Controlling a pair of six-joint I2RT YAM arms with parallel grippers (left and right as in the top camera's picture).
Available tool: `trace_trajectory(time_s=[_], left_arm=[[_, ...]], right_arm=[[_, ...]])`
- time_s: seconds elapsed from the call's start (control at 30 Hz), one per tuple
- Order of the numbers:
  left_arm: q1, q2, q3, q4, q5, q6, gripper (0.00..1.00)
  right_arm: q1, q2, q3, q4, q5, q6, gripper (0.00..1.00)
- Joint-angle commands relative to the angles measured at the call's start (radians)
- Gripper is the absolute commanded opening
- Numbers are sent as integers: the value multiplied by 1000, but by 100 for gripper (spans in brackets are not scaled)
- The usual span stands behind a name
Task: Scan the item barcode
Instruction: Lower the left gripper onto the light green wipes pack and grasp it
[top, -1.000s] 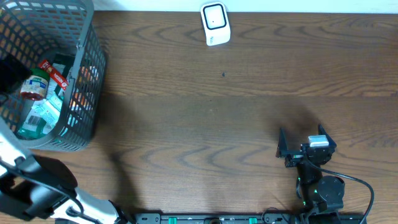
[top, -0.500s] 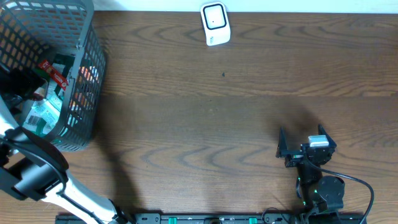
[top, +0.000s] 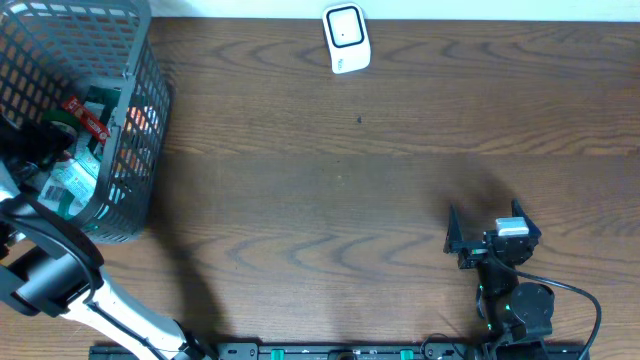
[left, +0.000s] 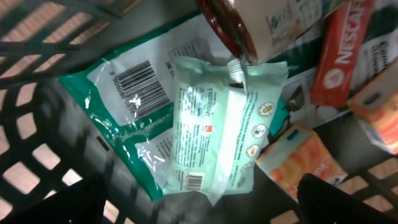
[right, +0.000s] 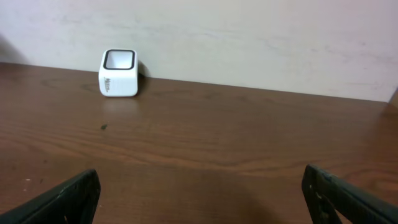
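2 arms work at a brown table (top: 350, 180), and neither holds anything. The left gripper (left: 208, 204) is down inside the grey plastic basket (top: 140, 120) at the far left, its dark fingers spread wide and hanging just above the goods without touching them. Directly under it lies a pale green packet (left: 217, 130), tilted, with small print and a small barcode near its lower edge. That packet rests on a darker green pouch (left: 118, 93), whose larger barcode (left: 138, 84) faces up to the left of the packet. To the right lie an orange packet (left: 301, 165) and a red Nescafé stick (left: 345, 50), and a jar (left: 249, 22) with a green lid overlaps the packet's far end. The white scanner (top: 346, 38) stands at the far edge of the table near the middle, well apart from the basket. The right gripper (top: 486, 232) sits at the near right, fingers wide apart and empty, facing the scanner across bare wood.
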Motion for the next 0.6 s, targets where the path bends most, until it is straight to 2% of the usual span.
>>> trace_trajectory(time_s=[0.0,0.57], left_arm=[[3,6,-21,3,-1,9,98],[-72,-128,-21,-60,-10,-22,95]], right_arm=[[4,-4,-1,-4,5,-2,99],[4,-4,-1,-4,5,-2,99]])
